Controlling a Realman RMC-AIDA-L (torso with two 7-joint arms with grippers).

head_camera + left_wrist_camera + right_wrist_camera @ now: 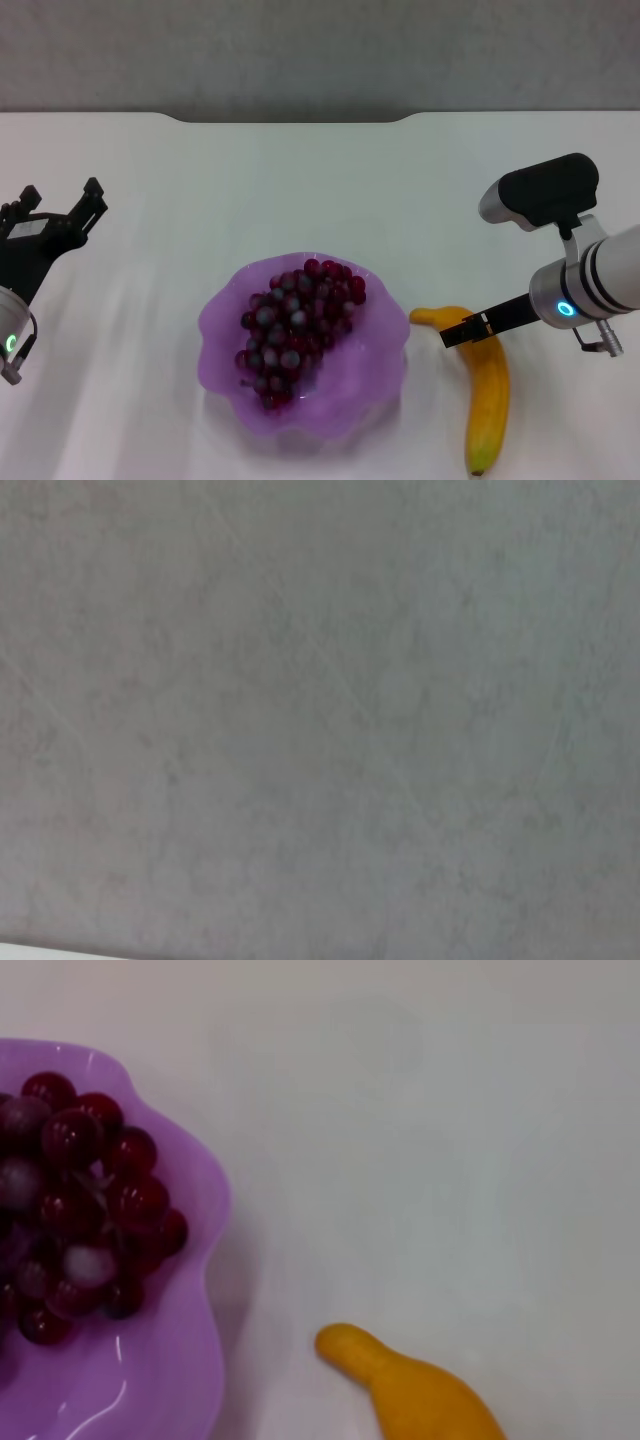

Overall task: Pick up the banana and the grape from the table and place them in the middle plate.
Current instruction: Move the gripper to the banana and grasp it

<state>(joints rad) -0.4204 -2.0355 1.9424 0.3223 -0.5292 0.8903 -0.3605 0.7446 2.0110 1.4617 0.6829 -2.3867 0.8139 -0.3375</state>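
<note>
The grape bunch (295, 330) lies in the middle plate (222, 312), a translucent purple bowl with a wavy rim, at the front centre of the white table (300, 180). The banana (488, 395) lies on the table just right of the plate, apart from it. My right gripper (462, 330) is right at the banana's far end, low over it. The right wrist view shows that end of the banana (420, 1395), the plate's rim (190, 1360) and the grapes (80, 1210). My left gripper (62, 205) is open and empty at the far left.
The table's far edge has a notch (290, 118) with a grey wall behind. The left wrist view shows only a plain grey surface.
</note>
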